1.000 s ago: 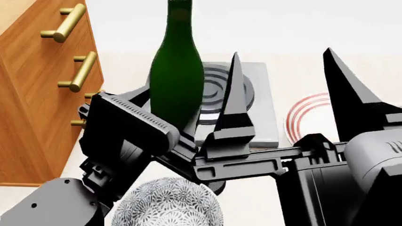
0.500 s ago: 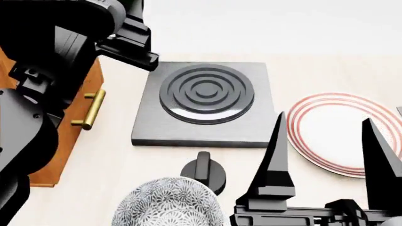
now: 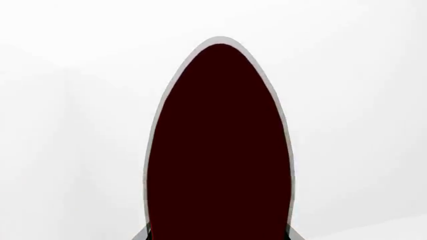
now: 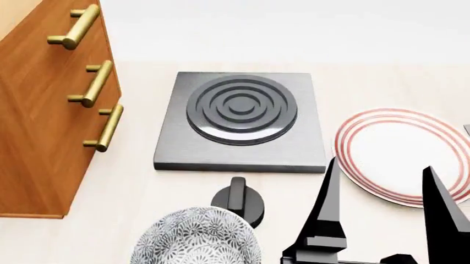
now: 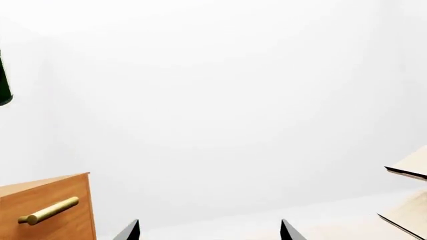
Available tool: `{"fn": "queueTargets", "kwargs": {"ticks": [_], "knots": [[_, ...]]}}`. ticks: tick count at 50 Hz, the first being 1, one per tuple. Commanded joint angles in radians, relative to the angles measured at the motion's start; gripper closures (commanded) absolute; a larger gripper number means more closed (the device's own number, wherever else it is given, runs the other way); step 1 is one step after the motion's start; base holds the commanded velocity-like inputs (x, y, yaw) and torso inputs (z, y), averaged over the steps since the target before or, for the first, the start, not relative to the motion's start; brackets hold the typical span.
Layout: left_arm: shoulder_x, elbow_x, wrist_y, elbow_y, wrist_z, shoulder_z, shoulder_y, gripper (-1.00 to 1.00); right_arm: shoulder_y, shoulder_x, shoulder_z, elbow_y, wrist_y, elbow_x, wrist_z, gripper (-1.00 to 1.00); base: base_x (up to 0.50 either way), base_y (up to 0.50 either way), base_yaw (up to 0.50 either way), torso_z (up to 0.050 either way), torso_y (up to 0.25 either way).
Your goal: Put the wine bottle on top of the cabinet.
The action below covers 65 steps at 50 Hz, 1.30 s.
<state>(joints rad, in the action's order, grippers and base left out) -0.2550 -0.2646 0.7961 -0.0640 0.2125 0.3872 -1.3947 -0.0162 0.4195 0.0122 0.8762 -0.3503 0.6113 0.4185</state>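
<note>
A: Head view status?
B: My right gripper [image 4: 382, 203] sits low, fingers spread, nothing between them. Cabinet [image 4: 41, 115] at left, hob [image 4: 241, 122], knob [image 4: 236, 199], striped plate [image 4: 389, 151], patterned bowl [image 4: 197, 237] on the table.
A: Bottle?
B: Left wrist view: wine bottle [image 3: 219, 150] fills the frame against white; fingers hidden, can't tell the grip. Right wrist view shows a dark sliver [image 5: 4, 82] above the cabinet [image 5: 47, 212].
</note>
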Motion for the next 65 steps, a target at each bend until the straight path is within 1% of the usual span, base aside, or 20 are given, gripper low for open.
{"fn": "queueTargets", "kwargs": {"ticks": [1, 18, 20, 25, 27, 30, 34, 36, 38, 43, 51, 65], "knots": [[-0.047, 0.022, -0.031, -0.195, -0.028, -0.061, -0.109, 1.0, 0.011, -0.02, 0.011, -0.01, 0.021, -0.025, -0.03, -1.0, 0.0, 0.0, 0.0, 0.0, 0.0], [-0.098, 0.041, 0.027, -0.325, 0.005, -0.092, -0.153, 1.0, 0.016, -0.019, -0.004, -0.026, 0.034, -0.032, -0.035, -1.0, 0.0, 0.0, 0.0, 0.0, 0.001], [-0.098, 0.041, 0.026, -0.349, 0.033, -0.117, -0.156, 1.0, 0.014, -0.022, -0.015, -0.028, 0.034, -0.039, -0.035, -1.0, 0.0, 0.0, 0.0, 0.0, 0.0], [-0.11, 0.047, 0.004, -0.416, 0.033, -0.127, -0.173, 1.0, 0.012, -0.021, -0.028, -0.033, 0.033, -0.043, -0.039, -1.0, 0.0, 0.0, 0.0, 0.0, 0.002], [-0.103, 0.023, -0.013, -0.427, 0.043, -0.172, -0.171, 1.0, 0.013, -0.021, -0.028, -0.035, 0.036, -0.044, -0.04, -1.0, 0.0, 0.0, 0.0, 0.0, 0.0], [-0.107, 0.022, -0.026, -0.438, 0.035, -0.17, -0.163, 1.0, 0.014, -0.021, -0.032, -0.038, 0.039, -0.047, -0.041, -1.0, 0.0, 0.0, 0.0, 0.0, 0.0], [-0.098, -0.018, -0.078, -0.461, 0.045, -0.24, -0.139, 1.0, 0.013, -0.02, -0.038, -0.034, 0.035, -0.047, -0.038, -1.0, 0.0, 0.0, 0.0, 0.0, 0.003], [-0.102, -0.013, -0.095, -0.469, 0.035, -0.232, -0.135, 1.0, 0.014, -0.02, -0.039, -0.038, 0.039, -0.048, -0.04, -1.0, 0.0, 0.0, 0.0, 0.0, 0.0], [-0.098, -0.038, -0.109, -0.472, 0.031, -0.265, -0.134, 1.0, 0.014, -0.02, -0.041, -0.043, 0.042, -0.051, -0.041, -1.0, 0.0, 0.0, 0.0, 0.0, 0.0], [-0.089, -0.057, -0.139, -0.499, 0.02, -0.289, -0.158, 1.0, 0.012, -0.019, -0.046, -0.041, 0.039, -0.05, -0.039, -1.0, 0.0, 0.0, 0.0, 0.002, 0.0], [-0.077, -0.055, -0.125, -0.547, 0.003, -0.271, -0.19, 1.0, 0.012, -0.017, -0.049, -0.043, 0.043, -0.048, -0.039, -1.0, 0.0, 0.0, 0.0, 0.0, 0.001], [-0.051, -0.055, -0.133, -0.593, -0.025, -0.245, -0.195, 1.0, 0.012, -0.017, -0.057, -0.052, 0.051, -0.047, -0.04, -1.0, 0.0, 0.0, 0.0, 0.0, 0.001]]}}
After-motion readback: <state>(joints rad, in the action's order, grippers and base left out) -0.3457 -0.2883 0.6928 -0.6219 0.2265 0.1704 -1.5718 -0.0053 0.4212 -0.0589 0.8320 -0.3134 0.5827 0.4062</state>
